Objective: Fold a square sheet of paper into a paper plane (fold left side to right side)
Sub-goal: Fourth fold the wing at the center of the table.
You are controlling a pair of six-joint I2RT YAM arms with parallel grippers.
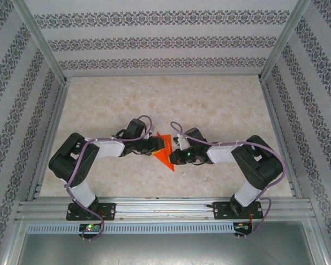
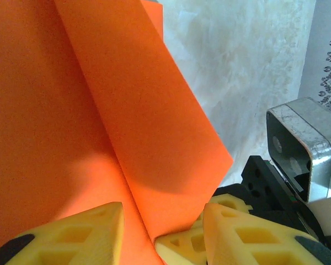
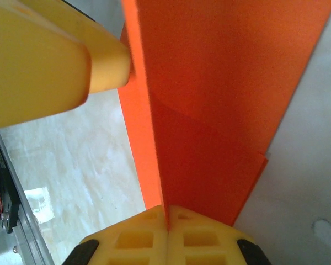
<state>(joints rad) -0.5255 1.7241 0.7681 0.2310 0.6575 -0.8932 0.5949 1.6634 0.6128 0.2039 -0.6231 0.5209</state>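
Note:
The orange-red paper plane [image 1: 164, 151] is the sheet folded to a pointed shape, resting between the two grippers at mid-table. In the right wrist view my right gripper [image 3: 166, 214] is shut on the paper plane's [image 3: 209, 110] raised centre fold. My left gripper [image 2: 163, 221] stands part open, both fingers on one side of the paper plane's raised fold. One left finger [image 3: 55, 61] touches the paper's side with its tip. The right gripper's fingertips [image 2: 179, 245] sit between the left fingers. From above, the left gripper [image 1: 156, 144] and right gripper [image 1: 175, 152] flank the paper.
The pale marbled table [image 1: 209, 105] lies open behind and beside the arms. Patterned walls and metal frame rails [image 1: 154, 207] enclose it. The right wrist's camera housing [image 2: 298, 149] sits close to the left fingers.

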